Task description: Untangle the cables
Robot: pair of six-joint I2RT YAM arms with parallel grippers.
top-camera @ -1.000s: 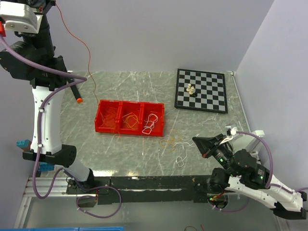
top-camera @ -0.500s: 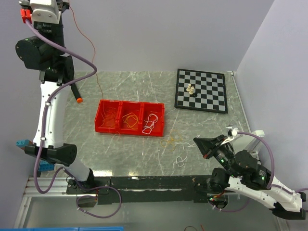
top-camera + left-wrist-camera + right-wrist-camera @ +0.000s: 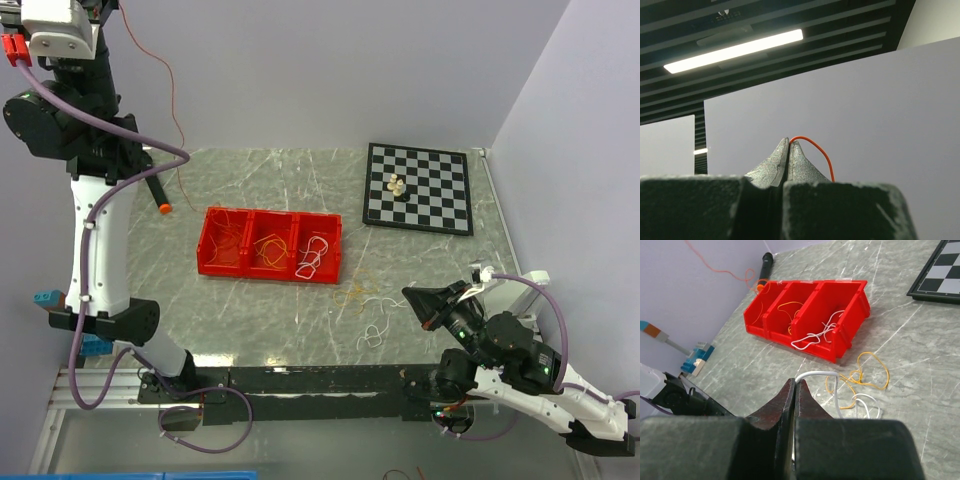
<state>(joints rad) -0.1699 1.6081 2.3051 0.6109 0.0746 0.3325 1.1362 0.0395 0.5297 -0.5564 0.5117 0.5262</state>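
My left gripper [image 3: 789,141] is raised high at the top left, shut on a thin red cable [image 3: 816,148]. That cable [image 3: 170,90] hangs from it down to the table's back left. At the front right, my right gripper [image 3: 408,294] is shut on a white cable [image 3: 818,374] well above the table. A loose clump of orange cables [image 3: 358,291] and white cables [image 3: 375,335] lies left of it. The red bin [image 3: 270,212] has three compartments, with red, orange and white cables [image 3: 815,335] lying in them.
A chessboard [image 3: 440,200] with a few pale pieces [image 3: 397,185] sits at the back right. A black marker with an orange tip [image 3: 160,195] lies left of the bin. A blue block [image 3: 45,298] sits by the left arm's base.
My left arm has barely moved at the top left, and the red cable still hangs down to about the same place. The right gripper has held still.
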